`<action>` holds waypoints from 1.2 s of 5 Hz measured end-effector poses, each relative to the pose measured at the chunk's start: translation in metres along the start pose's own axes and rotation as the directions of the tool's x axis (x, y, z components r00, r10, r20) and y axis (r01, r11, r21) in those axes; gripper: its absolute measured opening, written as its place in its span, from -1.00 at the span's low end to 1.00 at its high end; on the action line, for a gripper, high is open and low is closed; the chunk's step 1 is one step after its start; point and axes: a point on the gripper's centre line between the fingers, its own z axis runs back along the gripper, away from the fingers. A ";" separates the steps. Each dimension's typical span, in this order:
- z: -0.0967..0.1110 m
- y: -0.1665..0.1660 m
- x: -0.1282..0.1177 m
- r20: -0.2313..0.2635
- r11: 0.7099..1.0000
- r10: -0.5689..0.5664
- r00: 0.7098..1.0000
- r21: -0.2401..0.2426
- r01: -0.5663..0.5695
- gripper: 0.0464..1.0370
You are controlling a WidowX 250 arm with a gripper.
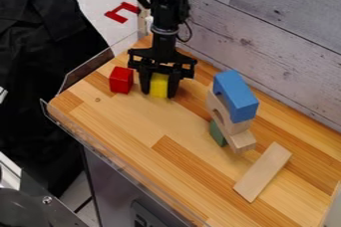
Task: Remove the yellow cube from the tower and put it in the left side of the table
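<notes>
Holds the yellow cube gripped in the pincer, directly below the arm and just beside the red cube, so likely needs only release and a straight lift.

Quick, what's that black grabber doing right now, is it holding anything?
Gripper: closed on the yellow cube, one finger on either side, down at the tabletop beside the red block.

Gripper: black
Near cube: yellow
Other cube: red
Top block: blue
Arch under it: pale wood
Low block: dark green
Loose plank: light tan
Tabletop: wood strips, honey to orange-brown, dark knot
Wall: pale grey boards, streaky grain, dark seams
Cloth: black
</notes>
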 end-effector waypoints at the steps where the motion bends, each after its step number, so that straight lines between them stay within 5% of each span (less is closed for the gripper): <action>1: 0.001 0.000 0.000 -0.015 1.000 -0.020 1.000 0.003 0.020 0.17; 2: -0.001 -0.002 -0.004 -0.029 0.999 -0.053 0.998 -0.011 0.052 0.79; 3: 0.009 -0.004 -0.010 -0.033 0.997 -0.072 0.997 -0.034 0.071 0.93; 6: 0.107 -0.010 -0.018 0.140 0.964 -0.230 0.963 -0.100 0.245 0.93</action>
